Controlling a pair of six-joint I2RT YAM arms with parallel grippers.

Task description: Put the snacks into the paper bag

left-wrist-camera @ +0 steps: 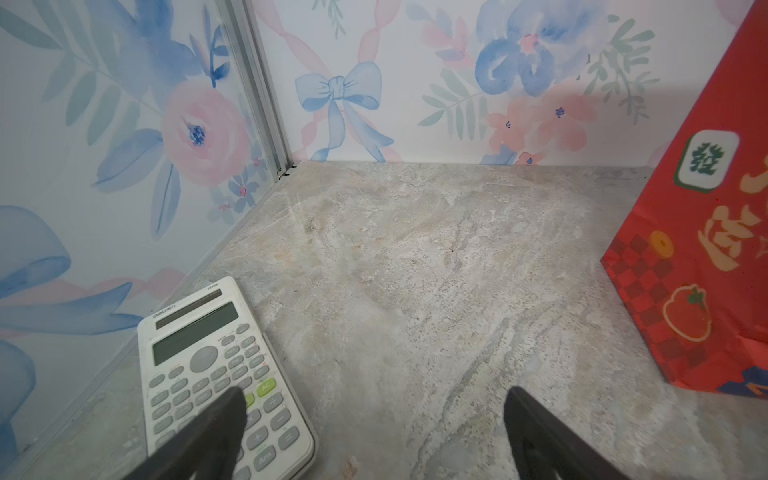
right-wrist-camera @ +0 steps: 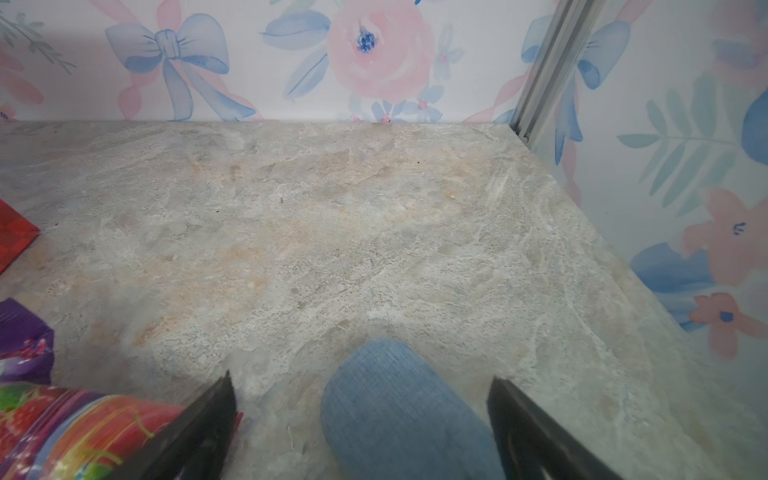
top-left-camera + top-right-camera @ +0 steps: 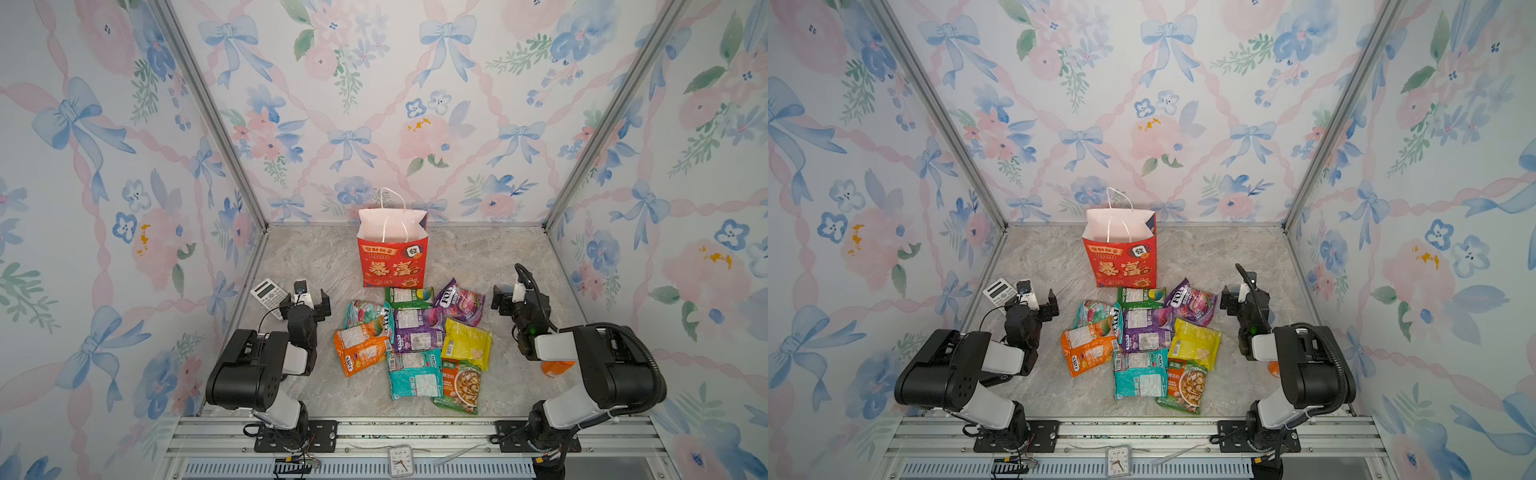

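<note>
The snacks sat in one overlapping heap in the lower middle of both top views, none bagged yet. The green packet at the top of the heap looked like it touched the foot of the paper bag. The bag stood upright in the middle of the frame on the marble-look worktop, mouth open, with one white cord handle drooping inside.

The left end effector hung at the left of the heap, spread wide and gripping nothing. A white calculator lay right under one of its fingers. The right end effector was likewise released and empty at the right of the heap, with a pale blue case lying below and between its fingers.

Stuff that could go sideways, guessing here:
- The packets overlapped a lot, e.g. the purple packet against the teal packet and the orange packet. A pinch could lift two at once or drag the neighbours out of place.
- The bag looked light. A packet catching the rim, or an arm bumping its side, could tip it or shove it toward the back wall.
- That drooping handle could snag a packet on the way in.
- Either arm dropping straight down would grab the calculator or the case, not a snack.
</note>
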